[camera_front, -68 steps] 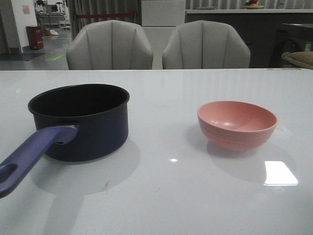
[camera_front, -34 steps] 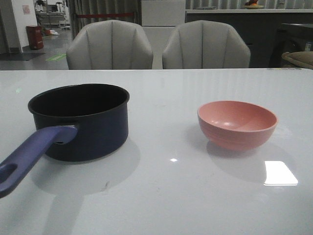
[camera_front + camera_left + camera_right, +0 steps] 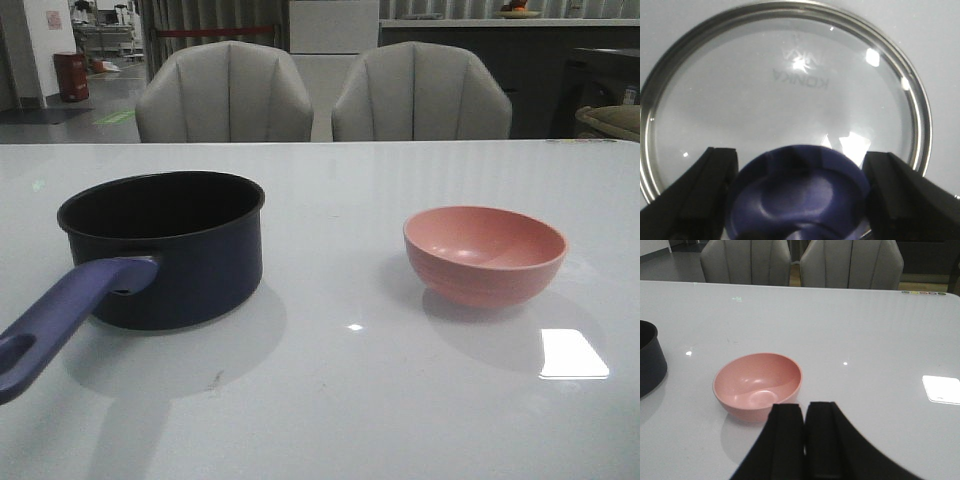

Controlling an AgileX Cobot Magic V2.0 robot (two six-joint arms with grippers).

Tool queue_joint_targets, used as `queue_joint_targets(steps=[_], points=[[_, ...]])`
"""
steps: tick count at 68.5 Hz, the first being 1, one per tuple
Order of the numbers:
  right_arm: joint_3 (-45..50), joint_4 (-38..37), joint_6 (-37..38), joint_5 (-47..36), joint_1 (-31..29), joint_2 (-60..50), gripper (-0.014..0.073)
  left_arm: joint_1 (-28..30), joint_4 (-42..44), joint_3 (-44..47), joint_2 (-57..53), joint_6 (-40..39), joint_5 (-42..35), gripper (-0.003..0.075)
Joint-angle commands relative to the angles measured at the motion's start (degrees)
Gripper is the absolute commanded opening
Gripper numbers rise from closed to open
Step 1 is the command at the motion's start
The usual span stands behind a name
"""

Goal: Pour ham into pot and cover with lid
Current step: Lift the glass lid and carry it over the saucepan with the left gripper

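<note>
Pincers are absent from my front view, where nothing has shifted over the last second: the pot [image 3: 162, 247] and pink bowl [image 3: 485, 254] sit well apart on the bench [image 3: 340, 400], and pouring is already done. Only my left wrist view shows the lid [image 3: 785, 100], my left pincer [image 3: 797, 200] spread wide around its knob [image 3: 797, 197]. My right wrist view shows my right pincer [image 3: 805, 440] clenched on nothing near the bowl, with no ham visible inside.

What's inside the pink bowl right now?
Nothing visible: in the right wrist view the pink bowl shows only bare pink interior, no ham pieces. The near inner wall is hidden by the rim. The front view shows just the far inside wall, also bare.
</note>
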Motion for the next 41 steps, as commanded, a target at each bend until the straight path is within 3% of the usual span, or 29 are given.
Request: queue_joint_targets(steps=[1, 12, 41], points=[[-1.5, 0.8, -0.6, -4.0, 0.0, 0.3, 0.0147, 0.0, -0.7, -1.0, -2.1, -0.1, -1.8, 0.0326], [-1.5, 0.8, -0.6, -4.0, 0.0, 0.3, 0.0147, 0.0, -0.8, -1.0, -2.1, -0.1, -1.8, 0.0239], [-1.5, 0.8, -0.6, -4.0, 0.0, 0.3, 0.0147, -3.7, -1.2, -8.2, -7.5, 2.5, -0.2, 0.0236]])
